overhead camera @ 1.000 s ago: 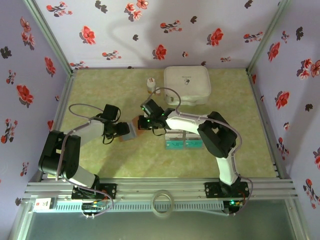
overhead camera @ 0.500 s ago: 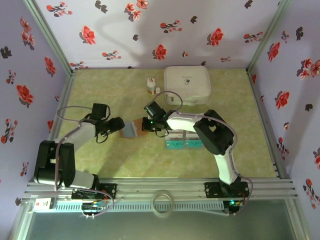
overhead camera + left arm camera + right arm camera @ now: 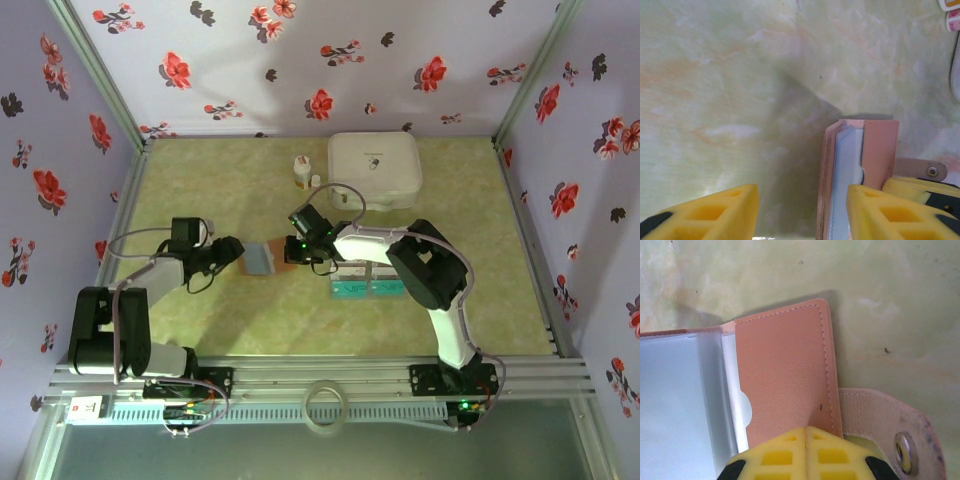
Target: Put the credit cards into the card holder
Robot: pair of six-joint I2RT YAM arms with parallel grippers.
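Card holder [image 3: 262, 258] lies open near table [image 3: 200, 180] centre, pale inner face up. R fingers [image 3: 790, 445] are clenched together, tips on its brown flap at holder's 3 o'clock side. L fingers [image 3: 715, 210] are released and apart, grasping nothing, at holder's 9 o'clock. Credit cards [image 3: 365, 288] lie flat at holder's 4 o'clock, apart from it.

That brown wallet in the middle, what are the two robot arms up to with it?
The right claw, shut, rests on the brown cover of the wallet, which lies open with its pale inside showing. The left claw hangs open at its other edge, holding nothing. The cards lie on the table beside the right arm.
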